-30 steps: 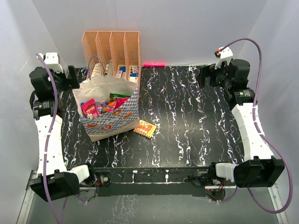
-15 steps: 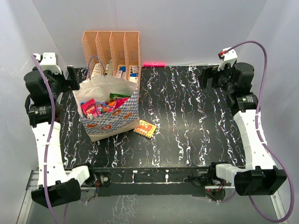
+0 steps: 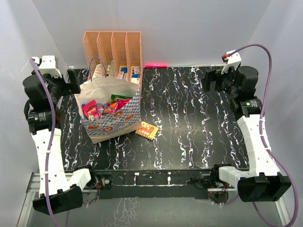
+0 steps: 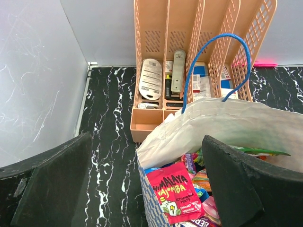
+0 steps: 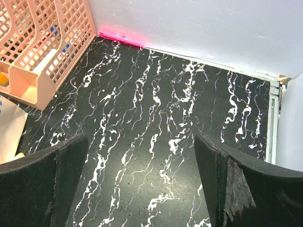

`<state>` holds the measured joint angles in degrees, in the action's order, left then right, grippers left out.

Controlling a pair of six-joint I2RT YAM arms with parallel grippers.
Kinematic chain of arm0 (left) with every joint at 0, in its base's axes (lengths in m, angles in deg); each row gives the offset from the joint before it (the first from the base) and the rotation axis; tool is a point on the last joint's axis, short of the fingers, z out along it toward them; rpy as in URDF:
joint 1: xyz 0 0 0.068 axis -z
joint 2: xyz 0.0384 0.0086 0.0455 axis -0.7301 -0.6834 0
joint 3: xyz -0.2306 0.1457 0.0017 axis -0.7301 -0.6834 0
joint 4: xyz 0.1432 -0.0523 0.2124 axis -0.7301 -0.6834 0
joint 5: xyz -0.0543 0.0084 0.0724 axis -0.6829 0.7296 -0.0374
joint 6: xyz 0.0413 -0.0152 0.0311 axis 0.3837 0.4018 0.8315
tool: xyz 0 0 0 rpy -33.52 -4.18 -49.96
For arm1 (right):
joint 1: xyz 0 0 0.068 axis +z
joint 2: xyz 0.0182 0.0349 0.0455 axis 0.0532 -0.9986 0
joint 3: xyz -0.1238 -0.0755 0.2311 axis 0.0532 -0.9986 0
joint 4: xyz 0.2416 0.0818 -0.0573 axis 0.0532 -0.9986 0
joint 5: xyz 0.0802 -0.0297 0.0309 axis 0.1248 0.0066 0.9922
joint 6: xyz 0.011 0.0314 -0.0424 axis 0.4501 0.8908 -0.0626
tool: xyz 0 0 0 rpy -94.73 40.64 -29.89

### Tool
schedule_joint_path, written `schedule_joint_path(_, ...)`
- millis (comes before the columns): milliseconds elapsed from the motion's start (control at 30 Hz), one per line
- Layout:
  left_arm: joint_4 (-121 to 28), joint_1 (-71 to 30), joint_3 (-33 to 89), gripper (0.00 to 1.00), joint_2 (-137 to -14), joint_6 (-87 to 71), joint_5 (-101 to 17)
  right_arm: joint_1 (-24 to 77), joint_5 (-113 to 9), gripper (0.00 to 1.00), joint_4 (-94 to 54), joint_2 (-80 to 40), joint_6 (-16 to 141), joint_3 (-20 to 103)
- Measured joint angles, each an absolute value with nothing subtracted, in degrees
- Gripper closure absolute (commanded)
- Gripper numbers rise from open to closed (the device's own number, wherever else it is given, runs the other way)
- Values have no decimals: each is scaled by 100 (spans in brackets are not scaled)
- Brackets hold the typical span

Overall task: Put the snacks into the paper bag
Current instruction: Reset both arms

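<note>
The paper bag (image 3: 113, 124) stands open at the back left of the table, with blue handles (image 4: 215, 52) and several snacks (image 3: 106, 108) inside. A red mint packet (image 4: 176, 190) leans on the bag's near wall (image 4: 156, 201). One orange snack packet (image 3: 147, 130) lies flat on the table just right of the bag. My left gripper (image 3: 74, 80) hovers open beside the bag's left rim, holding nothing; in the left wrist view its jaws (image 4: 147, 142) frame the bag's mouth. My right gripper (image 3: 211, 79) hangs open and holds nothing at the back right, over bare table (image 5: 141, 139).
A peach perforated file rack (image 3: 113, 47) holding small items stands right behind the bag and also shows in the left wrist view (image 4: 156, 28) and the right wrist view (image 5: 42, 42). A pink strip (image 3: 156, 65) lies along the back wall. Grey walls enclose the black marbled table (image 3: 189, 123).
Both arms have risen a little. The bag and the orange packet have not moved.
</note>
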<state>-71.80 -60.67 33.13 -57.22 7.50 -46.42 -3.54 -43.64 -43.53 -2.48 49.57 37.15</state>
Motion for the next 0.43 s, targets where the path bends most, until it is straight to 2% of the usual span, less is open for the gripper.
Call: schedule_joint_path(433,-7180,-6067,3287,2,-5729,750,-4644,-354,-4357,2,-4353,-248,4957,3715)
